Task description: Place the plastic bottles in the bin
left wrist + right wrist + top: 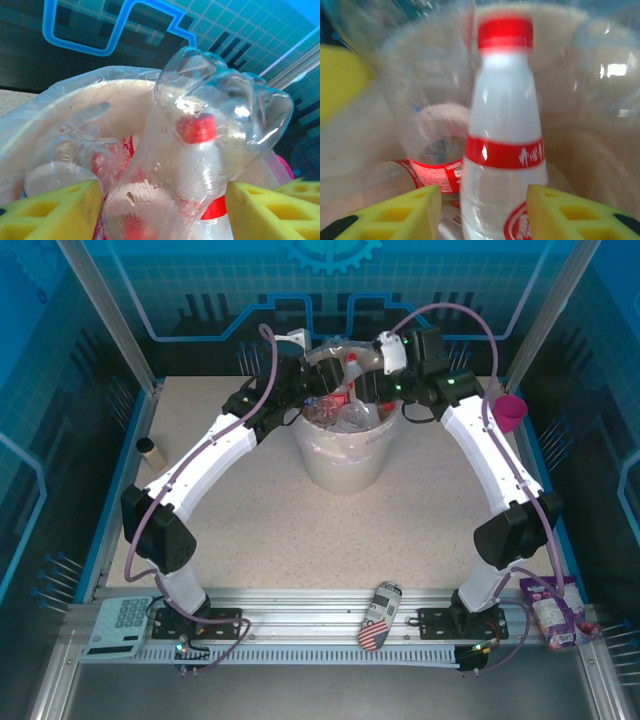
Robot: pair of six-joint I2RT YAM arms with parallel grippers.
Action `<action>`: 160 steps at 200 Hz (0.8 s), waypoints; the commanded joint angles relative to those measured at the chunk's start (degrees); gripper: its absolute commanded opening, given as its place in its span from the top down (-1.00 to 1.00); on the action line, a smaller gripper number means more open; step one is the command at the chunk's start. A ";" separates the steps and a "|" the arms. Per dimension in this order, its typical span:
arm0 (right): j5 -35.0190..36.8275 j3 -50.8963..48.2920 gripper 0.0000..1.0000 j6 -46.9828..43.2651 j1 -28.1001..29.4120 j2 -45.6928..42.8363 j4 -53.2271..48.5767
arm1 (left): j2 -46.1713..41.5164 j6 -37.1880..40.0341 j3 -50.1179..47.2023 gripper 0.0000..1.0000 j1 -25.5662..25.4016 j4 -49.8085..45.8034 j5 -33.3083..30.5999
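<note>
Down at the near rail, reading the top view as a clock: a calculator point(120, 625) at 7, a flag-printed can point(380, 617) lying at 6, a purple packet point(550, 610) at 4. Both arms arch away from there and meet over the bin point(345, 465), which stands a little past table centre toward 12. A cardboard tube point(150, 450) sits at 9 and a pink cup point(510, 412) at 2, both well apart from the bin. Inside it, bottles point(345, 415) are piled on the clear liner, red labels showing. The left gripper point(162, 186) is clamped on a crushed bottle point(165, 165), base pointing away, above the rim. The right gripper point(484, 187) has a finger either side of a capped bottle point(505, 125) standing cap-up over the pile (the shot is smeared, with a sliver of gap at the 9 o'clock finger), so gripping or let go, I cannot tell.
</note>
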 commanded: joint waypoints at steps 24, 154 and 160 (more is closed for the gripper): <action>0.26 3.78 -0.18 -1.44 -2.65 -2.45 -2.85 | -1.84 5.97 7.73 -0.62 1.20 -4.65 -1.55; 19.18 -57.20 -0.99 3.69 -21.49 -31.72 24.42 | -38.26 16.07 -54.15 -0.98 19.31 9.38 -20.11; 20.31 -60.41 -0.99 4.36 -21.42 -31.68 27.03 | -38.62 15.96 -57.19 -0.99 19.64 11.88 -21.25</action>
